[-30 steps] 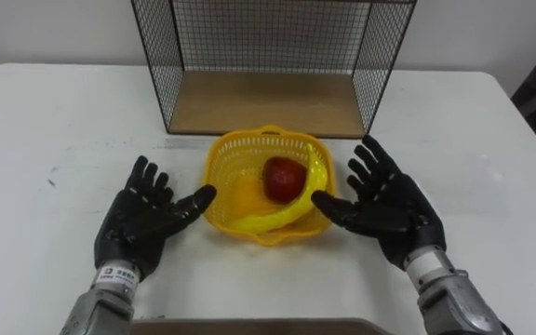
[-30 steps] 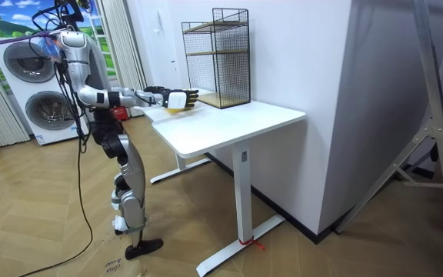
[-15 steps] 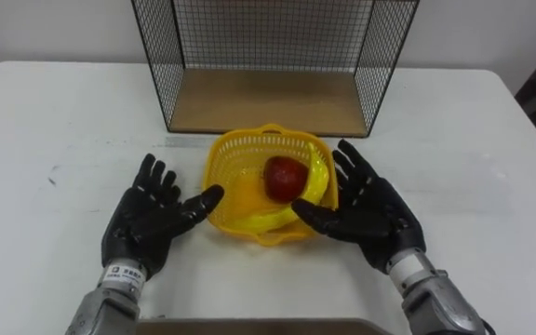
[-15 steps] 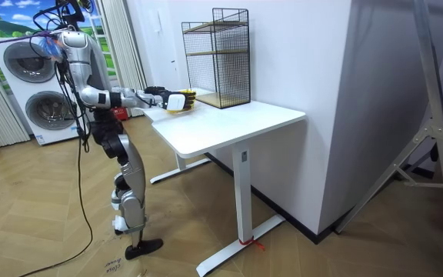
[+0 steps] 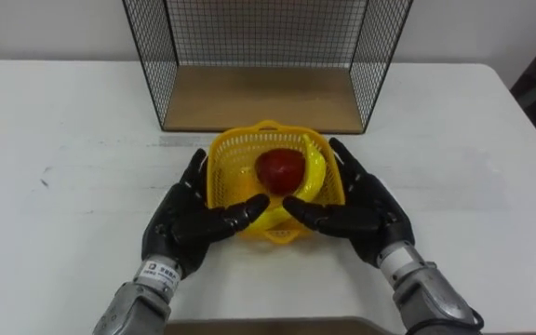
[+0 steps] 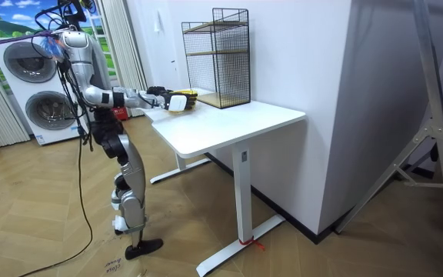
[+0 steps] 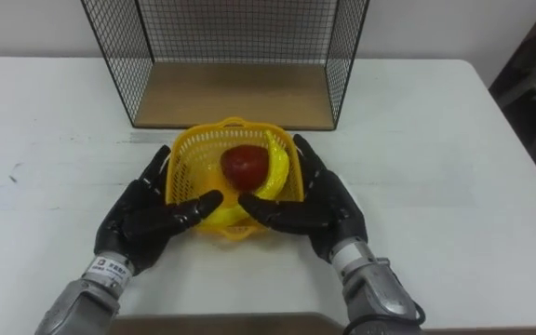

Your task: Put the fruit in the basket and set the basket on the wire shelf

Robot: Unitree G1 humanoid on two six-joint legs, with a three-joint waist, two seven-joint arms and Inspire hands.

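Yellow basket (image 5: 234, 149) sits on the white table (image 5: 63, 130), squarely between the two palms. Left hand (image 5: 192, 221) flat against its left wall, right hand (image 5: 361, 209) against its right. Fingers straight, thumbs at the near rim, nothing curled round it. Red apple (image 5: 280, 169) and banana (image 5: 316, 167) lie inside. Wire shelf (image 5: 263, 98) stands just beyond the fingertips, open side facing. Judged: lift, then carry straight ahead — both hands equally near.

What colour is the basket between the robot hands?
Yellow; the basket shows best in the left eye view.
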